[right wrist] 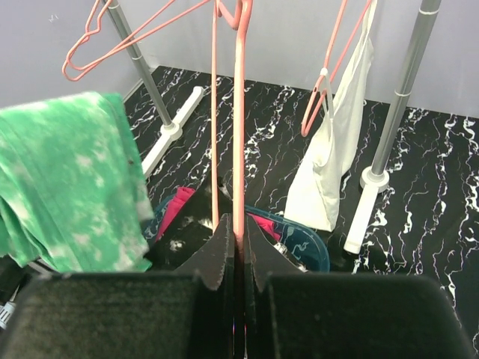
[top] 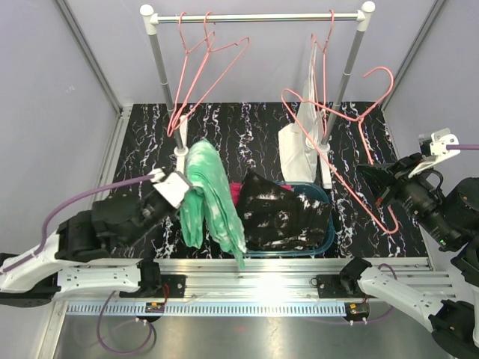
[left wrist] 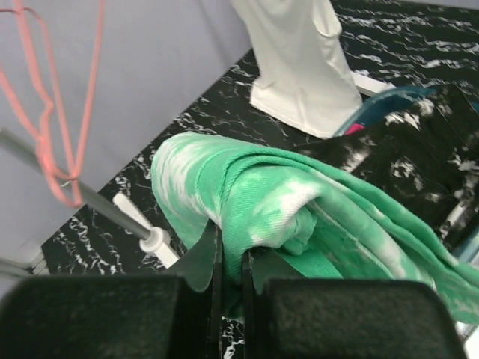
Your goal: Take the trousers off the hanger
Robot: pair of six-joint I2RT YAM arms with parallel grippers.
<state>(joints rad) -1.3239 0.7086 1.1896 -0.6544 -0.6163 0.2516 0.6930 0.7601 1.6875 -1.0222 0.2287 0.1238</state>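
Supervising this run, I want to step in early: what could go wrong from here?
1. The left gripper pinches only a fold of the green tie-dye trousers. Their tail hangs beside the basket, so if released here they may land outside it.
2. The hanger in the shut right gripper overlaps the white garment in the top view, so swinging it might snag there.

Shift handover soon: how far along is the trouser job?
Done: the black splashed trousers and magenta trousers lie in the basket. In hand: left gripper pinches the green tie-dye trousers, right gripper the bare pink hanger. Left, likely: drop the green pair in.
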